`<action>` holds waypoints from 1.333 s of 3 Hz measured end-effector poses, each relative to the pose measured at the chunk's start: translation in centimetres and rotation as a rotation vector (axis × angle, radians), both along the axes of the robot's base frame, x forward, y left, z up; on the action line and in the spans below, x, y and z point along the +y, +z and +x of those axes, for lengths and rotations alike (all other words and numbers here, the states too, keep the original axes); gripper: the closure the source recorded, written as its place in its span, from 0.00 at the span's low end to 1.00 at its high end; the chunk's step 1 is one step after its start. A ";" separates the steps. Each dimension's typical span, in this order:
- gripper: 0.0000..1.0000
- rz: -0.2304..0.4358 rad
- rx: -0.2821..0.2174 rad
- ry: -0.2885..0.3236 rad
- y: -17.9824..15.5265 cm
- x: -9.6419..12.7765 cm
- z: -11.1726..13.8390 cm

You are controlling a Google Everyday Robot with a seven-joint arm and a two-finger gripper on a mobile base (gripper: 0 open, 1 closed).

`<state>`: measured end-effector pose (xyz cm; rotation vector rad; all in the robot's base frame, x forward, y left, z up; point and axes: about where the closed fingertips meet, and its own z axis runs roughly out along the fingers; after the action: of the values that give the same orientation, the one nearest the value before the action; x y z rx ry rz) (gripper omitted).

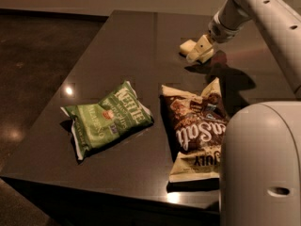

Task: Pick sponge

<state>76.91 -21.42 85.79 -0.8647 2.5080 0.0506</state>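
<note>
The sponge (186, 46) is a small pale yellow block lying on the dark table (122, 41) at the far right. My gripper (204, 52), cream and blocky, hangs from the white arm (263, 13) and sits right over the sponge, low over the table and touching or nearly touching it. I cannot tell whether the sponge is gripped.
A green Kettle chip bag (107, 118) lies front left. A brown chip bag (195, 126) lies front right, just before the gripper's shadow. A large white part of the robot (261, 168) covers the front right corner. The table's left edge drops to dark floor.
</note>
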 end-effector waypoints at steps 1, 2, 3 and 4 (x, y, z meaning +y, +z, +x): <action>0.16 0.000 0.016 0.022 -0.5 0.5 0.2; 0.39 0.000 0.024 0.045 -0.5 0.9 0.3; 0.70 0.003 0.021 0.082 0.4 1.6 -0.1; 0.99 0.011 0.004 0.140 2.6 2.6 -1.1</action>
<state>75.80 -18.79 88.44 -1.0352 2.4450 0.1125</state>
